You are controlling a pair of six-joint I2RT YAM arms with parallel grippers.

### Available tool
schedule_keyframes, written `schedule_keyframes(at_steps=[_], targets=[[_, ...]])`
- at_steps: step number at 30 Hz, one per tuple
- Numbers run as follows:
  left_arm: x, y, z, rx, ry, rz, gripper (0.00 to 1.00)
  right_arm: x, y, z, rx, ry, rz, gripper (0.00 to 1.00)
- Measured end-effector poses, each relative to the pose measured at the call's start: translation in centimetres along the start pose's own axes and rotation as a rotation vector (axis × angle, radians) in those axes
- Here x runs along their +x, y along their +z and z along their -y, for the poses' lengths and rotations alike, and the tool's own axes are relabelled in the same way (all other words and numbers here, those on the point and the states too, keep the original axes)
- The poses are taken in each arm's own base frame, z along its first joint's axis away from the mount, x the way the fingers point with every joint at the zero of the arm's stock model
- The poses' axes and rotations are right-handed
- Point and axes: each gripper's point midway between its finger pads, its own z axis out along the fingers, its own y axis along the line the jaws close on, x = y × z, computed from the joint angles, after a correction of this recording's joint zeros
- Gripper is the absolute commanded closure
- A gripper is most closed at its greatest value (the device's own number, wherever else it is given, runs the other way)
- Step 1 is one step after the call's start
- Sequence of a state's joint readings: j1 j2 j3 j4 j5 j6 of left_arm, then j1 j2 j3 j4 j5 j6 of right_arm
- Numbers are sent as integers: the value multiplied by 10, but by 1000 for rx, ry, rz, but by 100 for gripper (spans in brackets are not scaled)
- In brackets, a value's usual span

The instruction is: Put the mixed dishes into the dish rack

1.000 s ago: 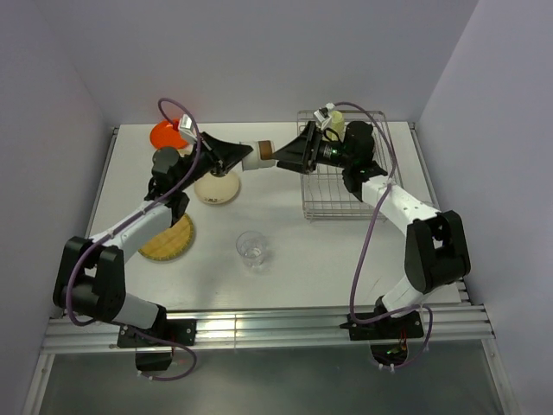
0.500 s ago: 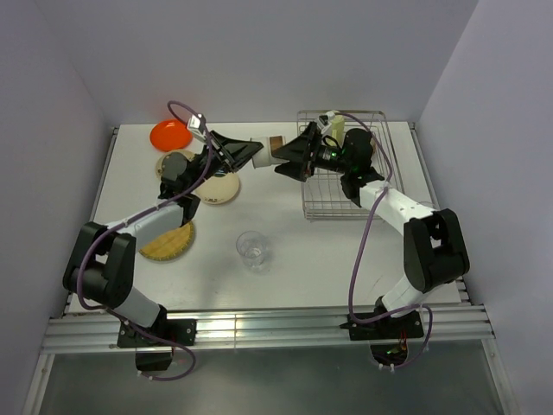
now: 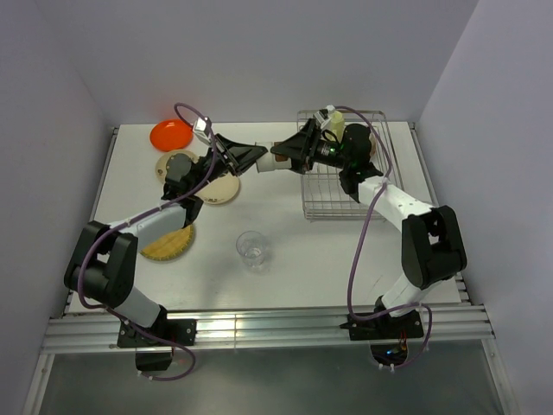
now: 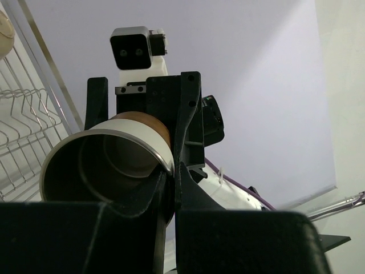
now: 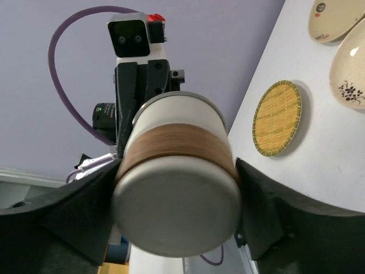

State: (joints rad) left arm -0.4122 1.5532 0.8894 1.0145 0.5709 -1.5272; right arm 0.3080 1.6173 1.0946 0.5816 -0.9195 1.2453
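Note:
A cream cup with a brown band [image 3: 270, 158] [image 5: 177, 188] hangs in the air between both arms, left of the dish rack [image 3: 346, 203]. My left gripper [image 3: 257, 156] [image 4: 171, 171] is shut on the cup's rim [image 4: 114, 154], one finger inside and one outside. My right gripper [image 3: 285, 154] [image 5: 177, 171] holds the cup's body, its fingers [image 5: 259, 211] against both sides at the band. On the table lie the orange plate [image 3: 170, 134], tan plate [image 3: 173, 162], marked cream plate [image 3: 220, 190], woven plate [image 3: 170, 244] and clear glass [image 3: 251, 248]. A pale mug [image 3: 335, 125] stands in the rack.
The rack's wire bars [image 4: 23, 114] run close on the left in the left wrist view. Purple walls enclose the table on three sides. The right wrist view shows the woven plate [image 5: 276, 118] and marked plate [image 5: 351, 71] below.
My left gripper has carried the cup to the right and up, into the right gripper's jaws. The right gripper narrowed around the cup's body.

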Motion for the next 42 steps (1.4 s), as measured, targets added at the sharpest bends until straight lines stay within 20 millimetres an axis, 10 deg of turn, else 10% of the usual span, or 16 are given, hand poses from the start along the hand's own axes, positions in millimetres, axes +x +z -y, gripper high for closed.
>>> schedule_keyframes(at_steps=[7, 11, 15, 21, 30, 36, 42], targets=[[0, -1, -6, -15, 10, 3, 99, 1, 0, -1, -9, -10, -13, 79], [1, -1, -5, -13, 13, 0, 77, 2, 0, -2, -19, -14, -18, 99], [3, -1, -9, -26, 21, -11, 39, 4, -3, -3, -33, -50, -40, 100], [0, -5, -28, -134, 78, -6, 20, -22, -18, 5, 29, -240, -35, 100], [-40, -39, -4, -370, 424, 142, 16, -112, -57, 47, 364, -573, 93, 100], [-56, -79, 1, -481, 553, 221, 14, -154, -71, 121, 651, -664, 67, 100], [-46, -123, -34, -607, 542, 235, 14, -172, -84, 187, 868, -697, -15, 100]])
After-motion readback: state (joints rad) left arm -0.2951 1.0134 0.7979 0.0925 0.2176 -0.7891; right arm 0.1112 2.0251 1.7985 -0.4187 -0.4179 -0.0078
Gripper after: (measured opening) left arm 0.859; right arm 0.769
